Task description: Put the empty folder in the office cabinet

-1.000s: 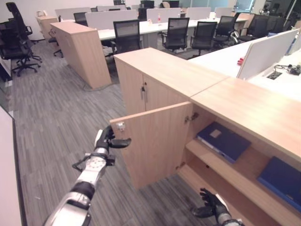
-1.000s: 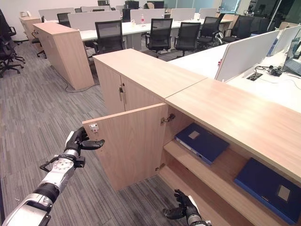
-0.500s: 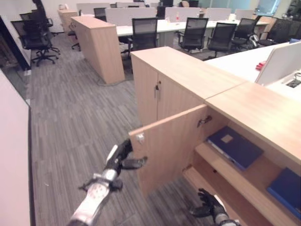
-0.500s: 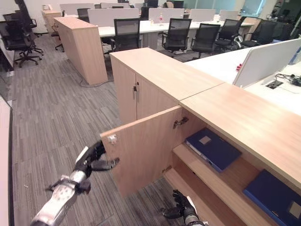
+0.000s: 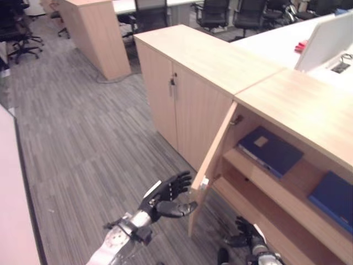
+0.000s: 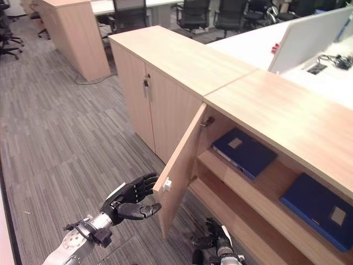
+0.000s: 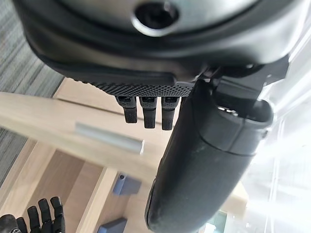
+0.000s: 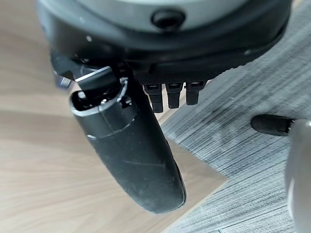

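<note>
The wooden office cabinet (image 5: 287, 105) has its door (image 5: 212, 165) standing partly open, seen nearly edge-on. Two blue folders lie flat on the upper shelf, one near the hinge (image 5: 270, 150) and one further right (image 5: 333, 201). My left hand (image 5: 165, 199) is open, its straight fingers by the door's free edge and the thumb pointing at the door. In the left wrist view the fingers (image 7: 148, 114) reach toward the door's edge with its metal bar (image 7: 109, 138). My right hand (image 5: 246, 234) hangs open and holding nothing, low in front of the bottom shelf (image 5: 265, 218).
A neighbouring cabinet (image 5: 182, 94) with closed doors adjoins on the left. Another tall cabinet (image 5: 94, 27) and office chairs (image 5: 149, 11) stand further back on grey carpet (image 5: 83, 138). A white panel (image 5: 16, 210) borders the left side.
The door has swung from wide open toward the cabinet, and my left hand has followed its free edge. The whole view has also shifted. My right hand stays low.
</note>
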